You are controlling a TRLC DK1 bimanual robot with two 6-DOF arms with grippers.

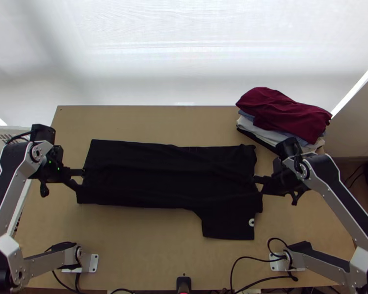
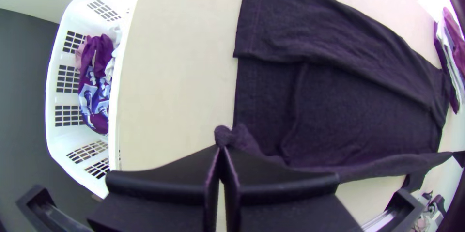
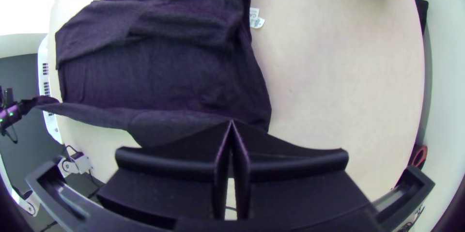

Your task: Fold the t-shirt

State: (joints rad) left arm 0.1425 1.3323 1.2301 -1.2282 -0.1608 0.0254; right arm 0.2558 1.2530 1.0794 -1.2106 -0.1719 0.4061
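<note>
Black cloth is what I have in hand: the t-shirt (image 1: pixel 149 171) lies lengthwise across the worktop (image 1: pixel 135 245), its far side turned inward as a flat layer (image 2: pixel 300 23). My left tool (image 2: pixel 223 147) is closed on the near corner at the hem end; my right tool (image 3: pixel 231 121) is closed on the same side at the shoulder end. Between them the near edge is lifted into a long ridge, and a sleeve (image 1: pixel 228 225) spreads from it towards me.

I judge this to be the second side fold. To do it well, I should raise both ends together, keep the edge taut enough not to sag, and carry it evenly towards the far side, so that the sleeve follows and lands inside the body. If one end leads, the panel will skew; if I pull too hard, the under layer may drag. Lower gently, then let go.
</note>
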